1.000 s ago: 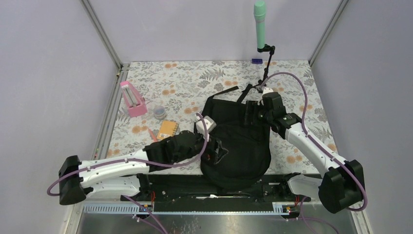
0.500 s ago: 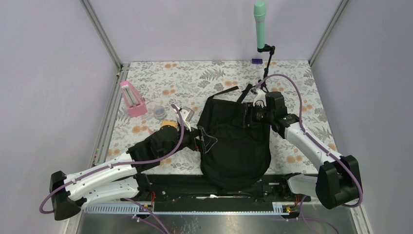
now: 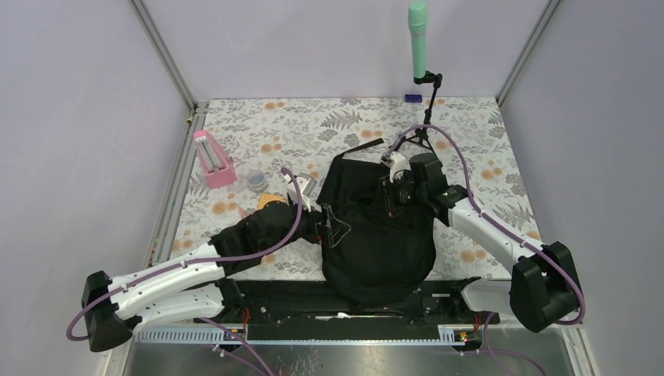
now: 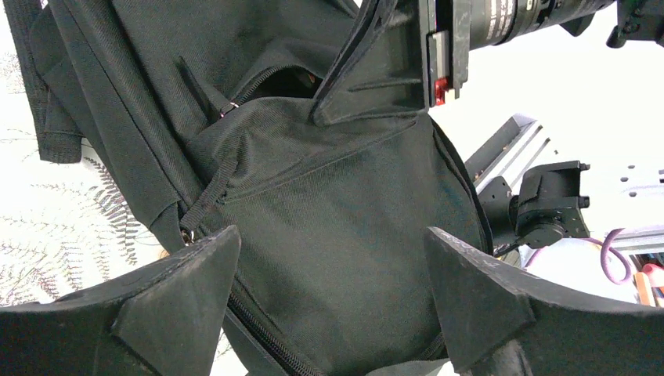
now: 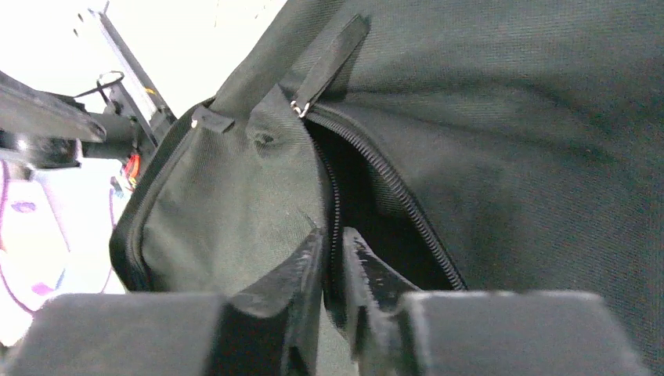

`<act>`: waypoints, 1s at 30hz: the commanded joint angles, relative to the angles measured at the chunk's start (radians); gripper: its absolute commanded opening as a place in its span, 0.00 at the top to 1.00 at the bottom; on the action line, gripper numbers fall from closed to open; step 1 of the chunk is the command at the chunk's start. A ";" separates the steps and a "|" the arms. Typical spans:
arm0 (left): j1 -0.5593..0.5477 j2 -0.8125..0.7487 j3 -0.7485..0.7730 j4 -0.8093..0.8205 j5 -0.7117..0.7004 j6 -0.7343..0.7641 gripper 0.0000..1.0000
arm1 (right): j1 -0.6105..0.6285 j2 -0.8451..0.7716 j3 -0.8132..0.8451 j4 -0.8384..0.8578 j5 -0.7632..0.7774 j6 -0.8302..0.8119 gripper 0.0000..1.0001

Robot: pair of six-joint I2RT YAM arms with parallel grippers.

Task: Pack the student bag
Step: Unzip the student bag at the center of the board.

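The student bag [image 3: 380,235], black with long straps, lies at the near middle of the table. My right gripper [image 3: 389,190] is at its upper part. In the right wrist view the fingers [image 5: 335,243] are pinched on the fabric edge of the bag's [image 5: 509,94] open zipper slit, dark inside. My left gripper [image 3: 333,223] hovers at the bag's left edge. In the left wrist view it [image 4: 333,258] stands wide open, the bag's front panel [image 4: 329,196] behind the jaws and nothing between them.
On the left of the floral table [image 3: 313,125] are a pink stand [image 3: 213,159], a small grey cup [image 3: 257,182] and an orange notebook [image 3: 270,202], partly under my left arm. A green microphone on a black stand [image 3: 418,39] rises at the back.
My right gripper slid left onto the bag and closed on the zipper edge. My left arm moved only a little at the bag's left edge, still open.
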 commanded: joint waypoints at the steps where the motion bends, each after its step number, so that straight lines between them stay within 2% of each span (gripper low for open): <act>1: 0.009 0.004 0.003 0.040 0.009 -0.011 0.10 | 0.066 -0.053 0.005 -0.015 0.042 -0.022 0.85; 5: 0.016 0.018 0.015 0.025 -0.002 0.013 0.10 | 0.124 -0.173 -0.076 -0.011 0.123 -0.002 0.96; 10: 0.027 0.104 0.065 0.007 -0.028 0.088 0.10 | 0.178 -0.295 -0.250 0.107 0.206 0.084 0.96; 15: 0.033 0.248 0.182 -0.006 -0.060 0.206 0.10 | 0.198 -0.345 -0.384 0.251 0.256 0.161 0.94; 25: 0.033 0.445 0.272 0.159 -0.008 0.434 0.10 | 0.200 -0.383 -0.480 0.362 0.278 0.195 0.93; 30: 0.033 0.561 0.339 0.189 -0.012 0.479 0.14 | 0.203 -0.412 -0.507 0.366 0.275 0.199 0.92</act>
